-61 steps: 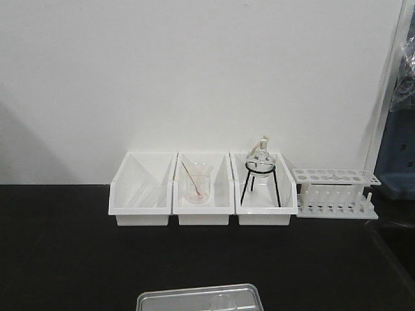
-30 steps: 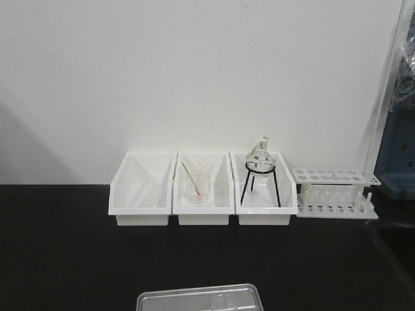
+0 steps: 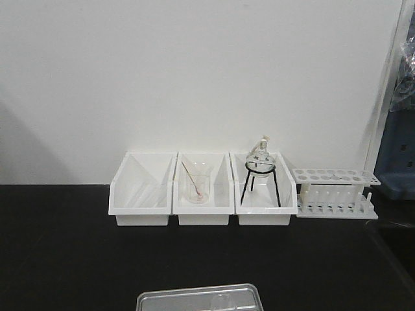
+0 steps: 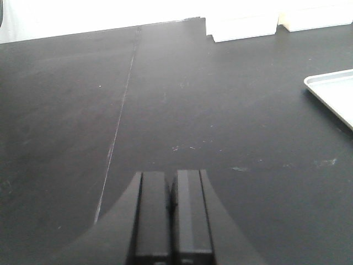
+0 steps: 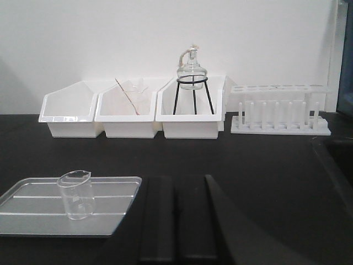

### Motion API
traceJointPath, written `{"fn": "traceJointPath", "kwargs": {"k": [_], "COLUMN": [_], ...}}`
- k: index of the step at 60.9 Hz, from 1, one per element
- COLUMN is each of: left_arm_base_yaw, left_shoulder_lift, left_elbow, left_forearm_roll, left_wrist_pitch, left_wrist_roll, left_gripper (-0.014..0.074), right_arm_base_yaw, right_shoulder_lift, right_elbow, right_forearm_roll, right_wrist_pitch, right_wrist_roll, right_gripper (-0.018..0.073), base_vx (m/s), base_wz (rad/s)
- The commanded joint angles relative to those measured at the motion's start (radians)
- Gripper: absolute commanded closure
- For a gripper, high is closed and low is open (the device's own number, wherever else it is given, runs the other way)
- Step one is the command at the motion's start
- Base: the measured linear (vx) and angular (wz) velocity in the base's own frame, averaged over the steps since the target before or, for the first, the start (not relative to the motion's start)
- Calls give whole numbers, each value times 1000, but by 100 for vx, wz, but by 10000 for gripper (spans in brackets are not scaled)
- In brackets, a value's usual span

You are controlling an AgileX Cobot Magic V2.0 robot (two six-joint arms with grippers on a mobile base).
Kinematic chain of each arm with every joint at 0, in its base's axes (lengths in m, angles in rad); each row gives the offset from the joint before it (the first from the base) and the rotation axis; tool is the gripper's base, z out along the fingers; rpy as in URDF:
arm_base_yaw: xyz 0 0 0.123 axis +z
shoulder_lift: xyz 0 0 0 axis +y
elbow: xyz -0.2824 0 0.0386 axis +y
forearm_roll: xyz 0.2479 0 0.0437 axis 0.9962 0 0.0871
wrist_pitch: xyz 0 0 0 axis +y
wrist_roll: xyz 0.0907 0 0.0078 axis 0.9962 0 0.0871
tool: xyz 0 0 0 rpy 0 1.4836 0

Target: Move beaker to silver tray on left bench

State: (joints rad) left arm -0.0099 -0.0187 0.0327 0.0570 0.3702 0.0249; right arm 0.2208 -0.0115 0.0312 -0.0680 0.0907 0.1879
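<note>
The small clear beaker (image 5: 76,194) stands upright inside the silver tray (image 5: 33,216) on the black bench (image 5: 265,176). In the front view the silver tray (image 3: 194,300) shows at the bottom edge, with the beaker (image 3: 225,301) only faintly visible in it. My right gripper (image 5: 176,182) is shut and empty, well above the bench just right of the tray and apart from the beaker. Over bare black worktop my left gripper (image 4: 171,175) is shut on nothing, and a corner of the tray (image 4: 335,96) lies to its right.
Three white bins (image 3: 202,189) line the white wall: the middle one holds a beaker with a pink rod (image 3: 198,188), the right one a flask on a black tripod (image 3: 260,170). A white test-tube rack (image 3: 334,192) stands right of them.
</note>
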Motion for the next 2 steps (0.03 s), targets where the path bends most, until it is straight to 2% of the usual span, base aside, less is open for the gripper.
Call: {"fn": "traceJointPath", "kwargs": {"k": [1,2], "left_arm_base_yaw": [-6,-6], "left_shoulder_lift": [-7,-7], "left_elbow": [20,20], "left_forearm_roll": [-3,-3], "left_wrist_pitch": [-76,-76], "left_wrist_roll": [-2,-2], "left_gripper": [595,595], "right_arm_base_yaw": [-4,-4], "right_shoulder_lift": [-12,-12], "right_elbow": [5,5], "right_forearm_roll": [-3,-3], "right_wrist_pitch": [-75,-75], "right_wrist_roll": [-4,-4], "right_gripper": [571,571], "base_vx": [0,0], "base_wz": [0,0]}}
